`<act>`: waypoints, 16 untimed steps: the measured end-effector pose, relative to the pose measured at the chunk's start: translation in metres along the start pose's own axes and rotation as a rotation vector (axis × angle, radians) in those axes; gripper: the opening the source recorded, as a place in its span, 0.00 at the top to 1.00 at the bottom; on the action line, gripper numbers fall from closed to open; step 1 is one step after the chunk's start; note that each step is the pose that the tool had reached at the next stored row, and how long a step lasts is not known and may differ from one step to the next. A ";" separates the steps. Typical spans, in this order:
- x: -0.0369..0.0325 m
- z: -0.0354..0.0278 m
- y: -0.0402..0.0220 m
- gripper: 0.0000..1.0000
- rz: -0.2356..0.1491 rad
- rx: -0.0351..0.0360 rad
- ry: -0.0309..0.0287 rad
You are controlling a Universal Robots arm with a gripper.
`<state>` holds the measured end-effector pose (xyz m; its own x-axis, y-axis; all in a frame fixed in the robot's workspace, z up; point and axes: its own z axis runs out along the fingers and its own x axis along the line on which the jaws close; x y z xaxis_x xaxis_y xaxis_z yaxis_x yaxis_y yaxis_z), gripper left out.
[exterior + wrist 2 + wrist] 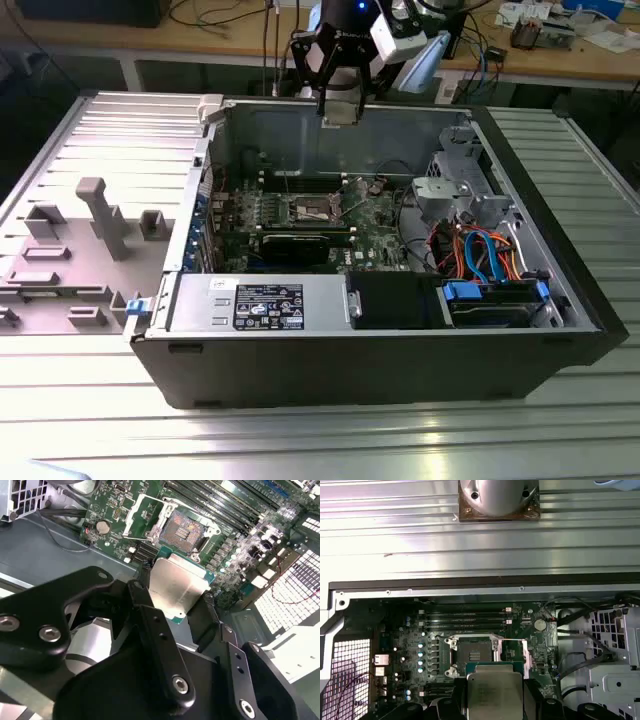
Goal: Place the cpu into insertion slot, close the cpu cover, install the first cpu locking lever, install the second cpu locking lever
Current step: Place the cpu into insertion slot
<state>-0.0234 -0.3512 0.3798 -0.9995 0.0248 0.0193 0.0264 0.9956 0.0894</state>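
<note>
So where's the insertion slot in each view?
Exterior view: the insertion slot sits mid-motherboard.
Second wrist view: slot just beyond the cpu held in the claw.
First wrist view: slot between the cpu and the memory slots.
Shared landmark: the long memory slots alongside it.

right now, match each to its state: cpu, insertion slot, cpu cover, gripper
Things:
1 cpu
2 insertion slot
3 cpu cover
4 gripper

States:
A swung open beside the socket
B shut on the cpu
C held clear above the board
D empty, dark centre exposed

Pairs: 1-C, 2-D, 3-A, 4-B
</note>
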 end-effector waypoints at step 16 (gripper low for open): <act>-0.0001 0.0000 -0.0016 0.45 0.020 0.0001 -0.0018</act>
<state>-0.0233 -0.3528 0.3797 -0.9988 0.0447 0.0193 0.0463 0.9950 0.0889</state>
